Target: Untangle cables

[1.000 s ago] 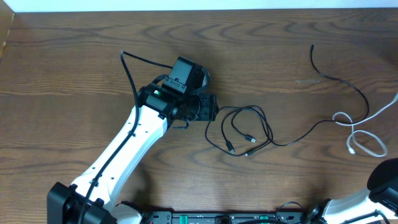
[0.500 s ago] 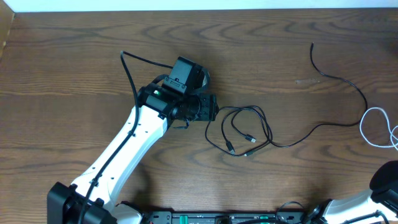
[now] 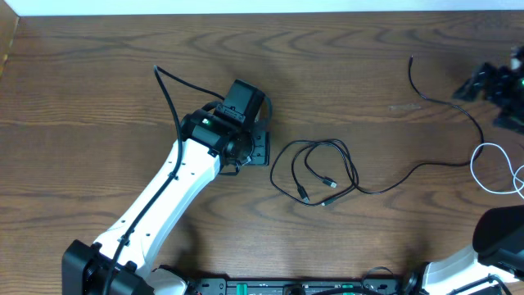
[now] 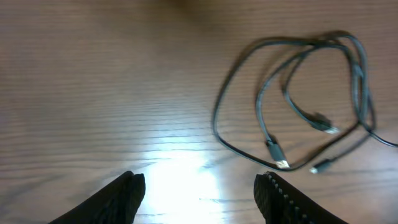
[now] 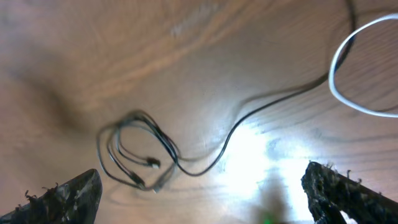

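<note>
Left pincer [image 3: 257, 149] seen from overhead is well above the table [image 3: 98, 74], and tbh you can't read its opening from up there. The black cables [image 3: 327, 182] lie in a loose coil just past its fingertips, near but not touching. Right pincer [image 3: 475, 85] is way off by the far corner. One long black strand runs out of the coil and passes close by it, and the white cable [image 3: 478, 160] is looped on its near side. On the left wrist cam, the left pincer [image 4: 202, 199] is spread wide with nothing between the fingers [image 4: 124, 196]. The black cables [image 4: 273, 149] lie ahead and off to one side, well apart. On the right wrist cam, the right pincer [image 5: 205, 196] is also gaping and empty. The black cables [image 5: 134, 155] lie out ahead toward one finger, and the white cable [image 5: 334, 74] curls ahead toward the other.
</note>
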Action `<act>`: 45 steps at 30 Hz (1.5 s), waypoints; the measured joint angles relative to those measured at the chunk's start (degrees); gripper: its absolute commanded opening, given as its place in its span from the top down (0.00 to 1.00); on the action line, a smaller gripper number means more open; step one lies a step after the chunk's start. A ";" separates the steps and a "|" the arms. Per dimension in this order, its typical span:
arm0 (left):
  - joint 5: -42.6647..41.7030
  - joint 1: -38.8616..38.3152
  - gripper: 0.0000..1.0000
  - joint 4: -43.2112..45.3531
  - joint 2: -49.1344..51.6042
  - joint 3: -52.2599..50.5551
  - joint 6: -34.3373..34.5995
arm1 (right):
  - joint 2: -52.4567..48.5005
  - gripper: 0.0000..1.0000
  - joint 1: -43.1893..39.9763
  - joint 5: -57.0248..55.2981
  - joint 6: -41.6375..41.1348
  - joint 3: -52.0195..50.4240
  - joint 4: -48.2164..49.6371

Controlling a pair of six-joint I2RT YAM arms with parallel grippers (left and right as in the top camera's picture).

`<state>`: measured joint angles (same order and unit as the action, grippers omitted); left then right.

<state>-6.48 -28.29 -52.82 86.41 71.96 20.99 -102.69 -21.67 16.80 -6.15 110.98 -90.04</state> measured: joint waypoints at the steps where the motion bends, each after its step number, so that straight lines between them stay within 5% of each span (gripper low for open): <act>1: 0.74 0.09 0.38 -0.20 0.00 0.00 0.07 | 0.02 0.01 1.90 -1.07 -0.26 -2.14 0.20; 18: 2.58 1.60 0.38 -0.66 0.00 0.00 0.17 | -0.02 0.01 25.77 -12.81 -18.34 -34.64 20.59; 26: 2.58 1.62 0.38 -0.76 0.00 0.00 0.17 | 0.00 0.05 29.97 -16.41 -29.70 -43.87 24.24; 32: 2.58 1.62 0.38 -1.03 0.00 0.00 0.17 | -0.02 0.28 30.01 -17.90 -34.25 -48.76 29.81; 37: 2.58 1.62 0.38 -1.31 0.00 0.00 0.17 | 0.07 0.96 30.01 -18.16 -35.67 -52.04 32.35; 45: 2.58 1.62 0.38 -1.42 0.00 0.00 0.17 | -0.07 0.99 30.01 -16.28 -30.84 -44.37 28.20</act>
<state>-3.90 -26.68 -54.24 86.41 71.96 21.17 -102.76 8.34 0.51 -36.99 66.61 -61.84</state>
